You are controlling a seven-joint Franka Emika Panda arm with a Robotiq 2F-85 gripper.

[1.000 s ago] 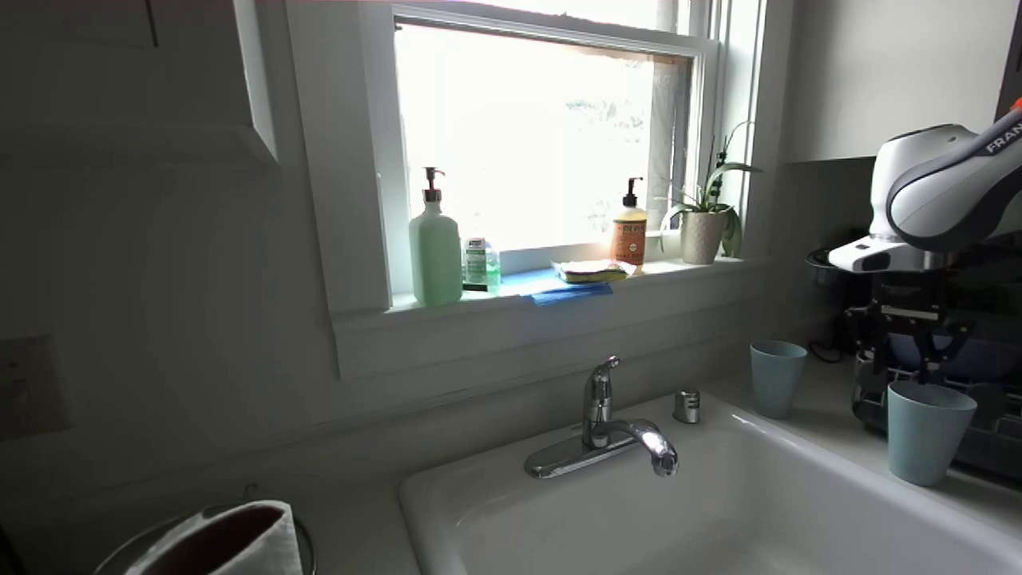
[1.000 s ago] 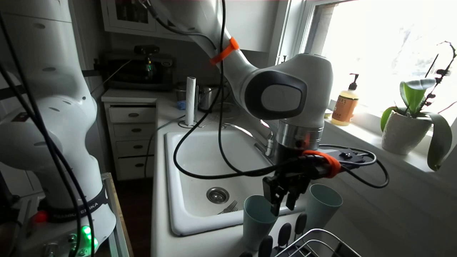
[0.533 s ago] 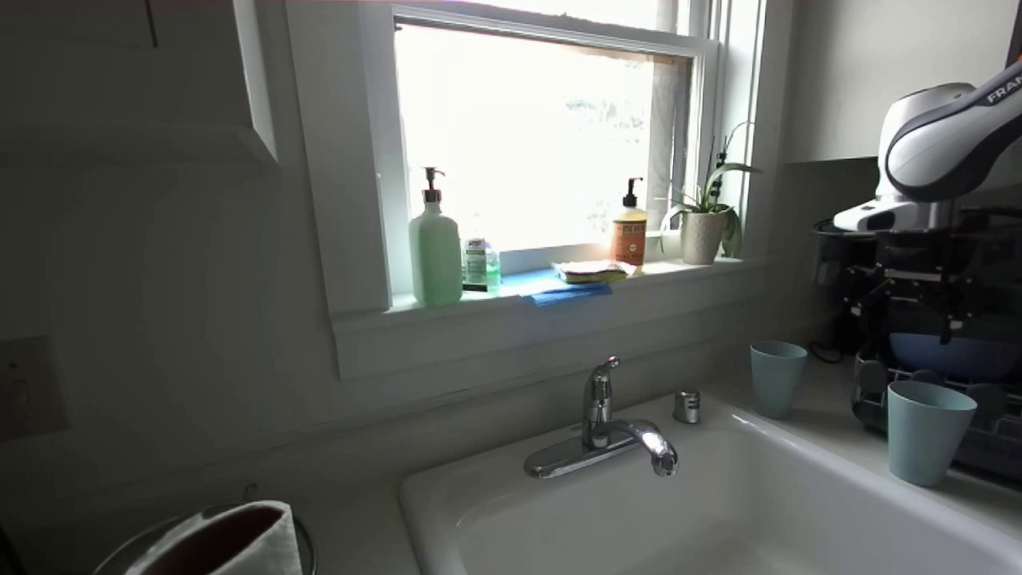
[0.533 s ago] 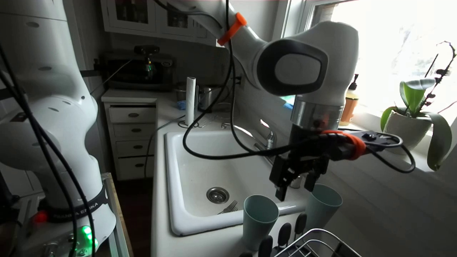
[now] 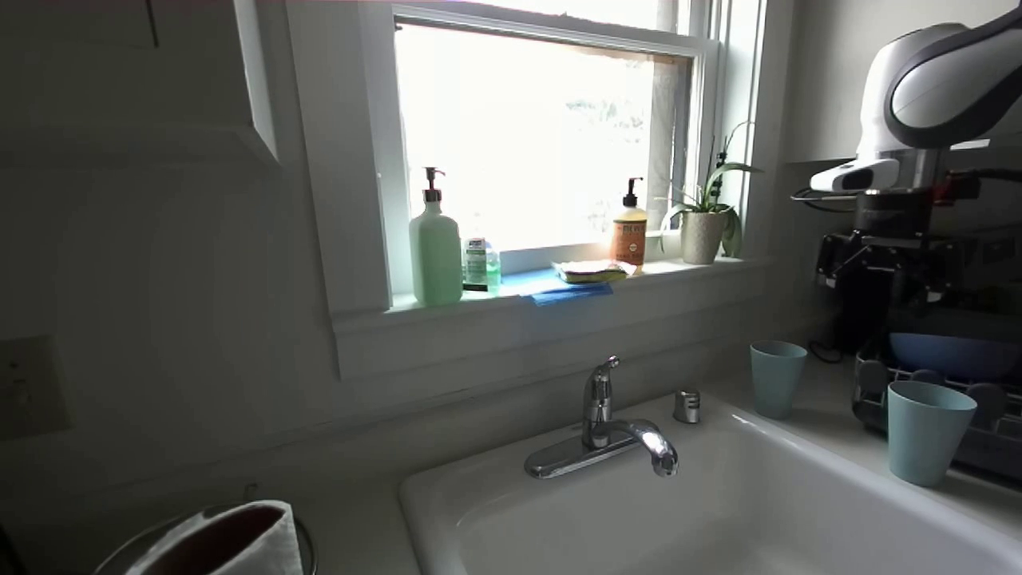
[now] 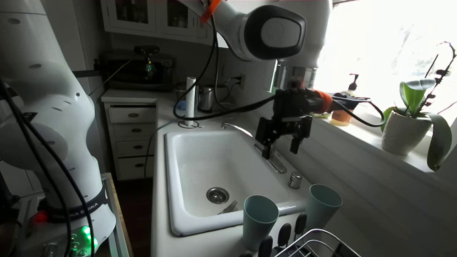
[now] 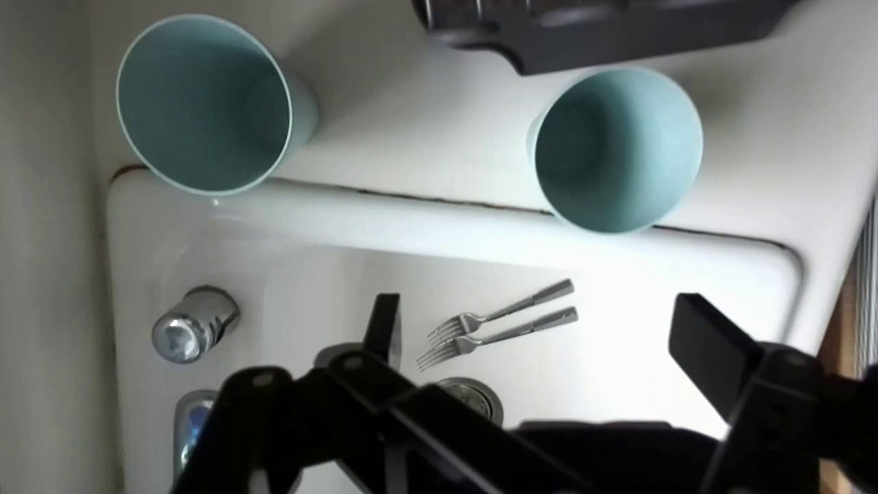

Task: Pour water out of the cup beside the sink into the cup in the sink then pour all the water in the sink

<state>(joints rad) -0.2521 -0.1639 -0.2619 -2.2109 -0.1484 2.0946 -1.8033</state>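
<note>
In both exterior views your arm (image 5: 930, 100) bends so that its wrist (image 6: 296, 76) points down, the pincer (image 6: 281, 149) hanging in the air beneath it. In the wrist view you see both black fingers (image 7: 717, 357) spread wide apart. In an exterior view, green lights (image 6: 86, 230) glow on the arm's base (image 6: 101, 217).

the white counter (image 6: 201, 242) carries two upright teal cups (image 6: 259, 223), standing apart, a dish rack (image 5: 994, 455) and a white roll (image 6: 190, 101).
</note>
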